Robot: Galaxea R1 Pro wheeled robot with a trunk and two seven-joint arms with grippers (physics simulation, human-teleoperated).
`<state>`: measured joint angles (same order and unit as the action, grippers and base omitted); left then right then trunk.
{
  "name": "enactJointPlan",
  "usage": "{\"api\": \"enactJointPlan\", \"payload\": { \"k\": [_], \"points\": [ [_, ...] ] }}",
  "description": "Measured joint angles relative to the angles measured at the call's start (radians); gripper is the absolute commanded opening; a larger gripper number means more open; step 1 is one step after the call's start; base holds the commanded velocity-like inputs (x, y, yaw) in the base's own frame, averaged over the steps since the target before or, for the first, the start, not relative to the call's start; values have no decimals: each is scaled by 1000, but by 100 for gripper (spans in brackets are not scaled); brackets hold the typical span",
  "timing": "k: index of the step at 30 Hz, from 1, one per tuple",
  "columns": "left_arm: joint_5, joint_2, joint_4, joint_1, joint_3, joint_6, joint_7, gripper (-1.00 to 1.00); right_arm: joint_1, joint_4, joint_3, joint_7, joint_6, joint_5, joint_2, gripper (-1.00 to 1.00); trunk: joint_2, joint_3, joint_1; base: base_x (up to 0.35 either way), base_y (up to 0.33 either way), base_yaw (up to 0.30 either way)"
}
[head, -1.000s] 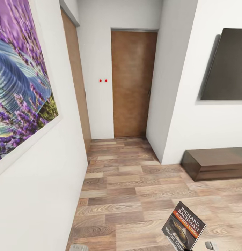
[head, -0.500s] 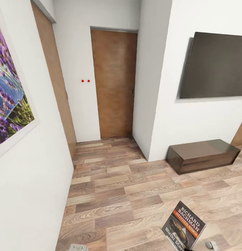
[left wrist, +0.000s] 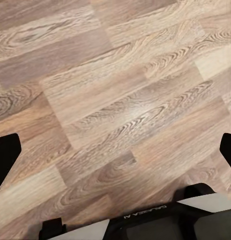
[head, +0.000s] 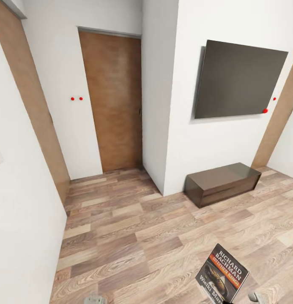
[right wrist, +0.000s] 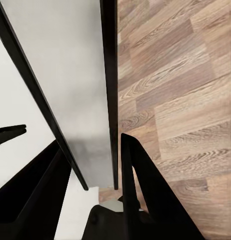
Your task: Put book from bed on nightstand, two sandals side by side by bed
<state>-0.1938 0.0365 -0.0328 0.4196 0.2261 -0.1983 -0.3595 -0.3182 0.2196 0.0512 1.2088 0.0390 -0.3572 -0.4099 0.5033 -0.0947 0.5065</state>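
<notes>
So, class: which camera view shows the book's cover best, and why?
The head view: the book faces the camera, its title lettering readable. The right wrist view shows the book edge-on between the right end effector fingers. The left wrist view shows floor.

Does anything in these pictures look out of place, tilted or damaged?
Nothing looks damaged or spilled. The book stands tilted above the wood floor, clamped in the right end effector. The low brown bench sits squarely against the wall.
</notes>
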Motion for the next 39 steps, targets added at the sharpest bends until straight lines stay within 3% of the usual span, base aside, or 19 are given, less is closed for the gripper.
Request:
{"api": "enactJointPlan", "payload": {
  "k": [8,28,39],
  "points": [
    [0,0,0,0,0,0,0,100,0,0,0,3,1,0,0,-100,0,0,0,259,0,-300],
    [0,0,0,0,0,0,0,100,0,0,0,1,1,0,0,-100,0,0,1,13,0,-300],
    [0,0,0,0,0,0,0,100,0,-1,0,-4,1,0,0,-100,0,0,0,177,0,-300]
  ]
}}
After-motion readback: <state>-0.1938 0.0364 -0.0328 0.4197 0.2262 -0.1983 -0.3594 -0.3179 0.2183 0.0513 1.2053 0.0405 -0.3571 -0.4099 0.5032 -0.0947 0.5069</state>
